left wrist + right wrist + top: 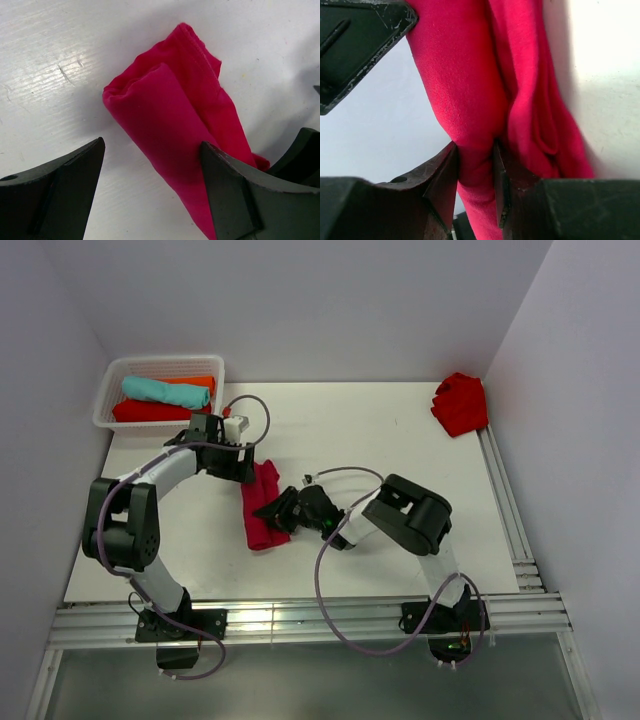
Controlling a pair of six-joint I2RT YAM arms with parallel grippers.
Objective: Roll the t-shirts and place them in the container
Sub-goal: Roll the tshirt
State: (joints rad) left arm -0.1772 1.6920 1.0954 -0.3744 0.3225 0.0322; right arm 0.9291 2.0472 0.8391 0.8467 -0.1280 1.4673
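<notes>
Three rolled t-shirts (165,390) in basket (160,359), crimson tee (262,502) in right pincer (476,150)

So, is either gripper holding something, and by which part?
The right gripper pinches the crimson t-shirt by a fold; the left gripper is open.

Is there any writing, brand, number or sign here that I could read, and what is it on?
No readable text anywhere.
The crimson t-shirt, the white basket, the left arm and the right arm show no lettering.
The white block on the left arm's wrist is too small to tell.
</notes>
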